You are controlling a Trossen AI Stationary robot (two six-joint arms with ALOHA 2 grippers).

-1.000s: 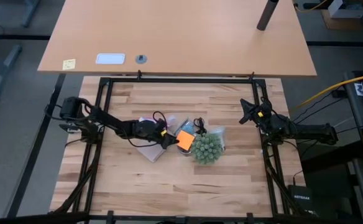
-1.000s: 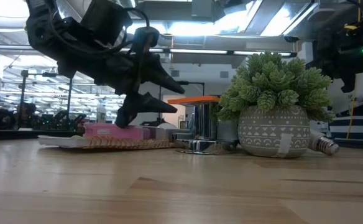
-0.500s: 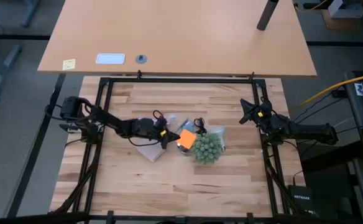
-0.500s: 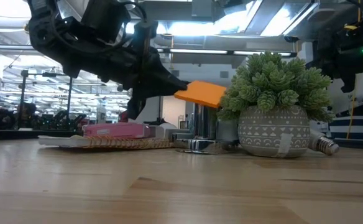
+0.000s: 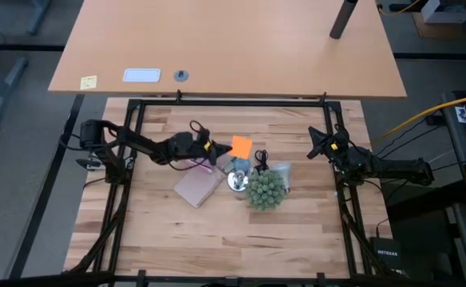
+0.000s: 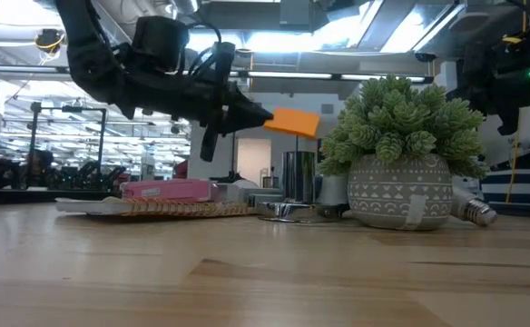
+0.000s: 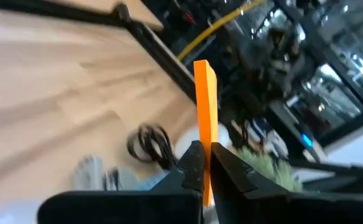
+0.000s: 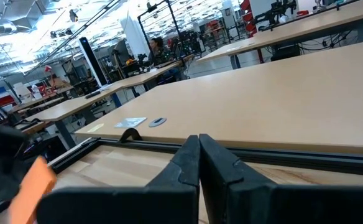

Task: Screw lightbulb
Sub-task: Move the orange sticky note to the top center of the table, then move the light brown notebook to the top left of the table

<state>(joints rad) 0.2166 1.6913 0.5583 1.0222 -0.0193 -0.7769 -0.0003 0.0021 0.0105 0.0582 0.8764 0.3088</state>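
Left claw [image 6: 263, 116] pinches an orange pad [image 6: 292, 122], apparently sticky notes, aloft.

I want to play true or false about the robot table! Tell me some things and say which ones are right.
1. The left pincer holds an orange card up in the air. True.
2. The lightbulb is screwed into the silver socket. False: it lies on the table beside the plant pot.
3. The right pincer is shut and holds nothing. True.
4. The pink box sits on top of the plant. False: it lies low on a flat mat.
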